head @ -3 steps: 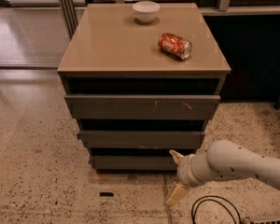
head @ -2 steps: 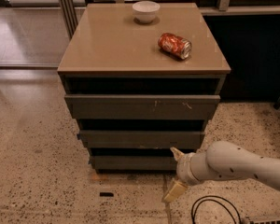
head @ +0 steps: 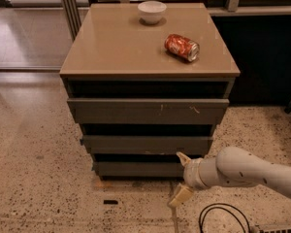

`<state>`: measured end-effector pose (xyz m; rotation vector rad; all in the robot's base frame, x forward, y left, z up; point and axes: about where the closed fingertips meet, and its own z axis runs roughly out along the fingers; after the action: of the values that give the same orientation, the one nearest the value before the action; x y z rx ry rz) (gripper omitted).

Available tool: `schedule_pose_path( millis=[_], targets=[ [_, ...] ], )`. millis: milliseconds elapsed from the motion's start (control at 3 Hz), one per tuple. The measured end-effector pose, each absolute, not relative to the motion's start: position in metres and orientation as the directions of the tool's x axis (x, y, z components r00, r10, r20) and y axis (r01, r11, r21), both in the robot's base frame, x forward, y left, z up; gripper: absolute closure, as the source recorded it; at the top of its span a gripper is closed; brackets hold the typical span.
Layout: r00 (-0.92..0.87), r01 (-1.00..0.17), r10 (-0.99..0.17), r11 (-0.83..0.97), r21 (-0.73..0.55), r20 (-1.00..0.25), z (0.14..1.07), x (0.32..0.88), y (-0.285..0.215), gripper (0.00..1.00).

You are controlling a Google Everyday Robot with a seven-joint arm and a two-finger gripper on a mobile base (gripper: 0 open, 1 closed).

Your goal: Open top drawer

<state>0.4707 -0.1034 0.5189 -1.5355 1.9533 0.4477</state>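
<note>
A grey drawer unit with a tan top stands in the middle. Its top drawer is the widest grey front, just under a dark gap below the top. Two narrower drawer fronts sit below it. My gripper is low at the right, in front of the bottom drawer, well below the top drawer. Its two beige fingers are spread apart and hold nothing. The white arm comes in from the lower right.
A white bowl and a red can lying on its side rest on the tan top. A black cable loops on the speckled floor at the lower right. A dark wall panel is behind the unit on the right.
The gripper has moved slightly near the bottom drawer. The drawers, bowl and can have not moved.
</note>
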Motion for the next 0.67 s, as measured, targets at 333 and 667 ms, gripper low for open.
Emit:
schedule_pose_path(
  millis=[333, 667],
  targets=[
    [-0.111, -0.961, -0.674, 0.260, -0.094, -0.730, 0.504, 0.505, -0.090, 0.00],
    [-0.079, -0.960, -0.607, 0.259, -0.103, -0.791, 0.493, 0.543, -0.076, 0.00]
  ],
)
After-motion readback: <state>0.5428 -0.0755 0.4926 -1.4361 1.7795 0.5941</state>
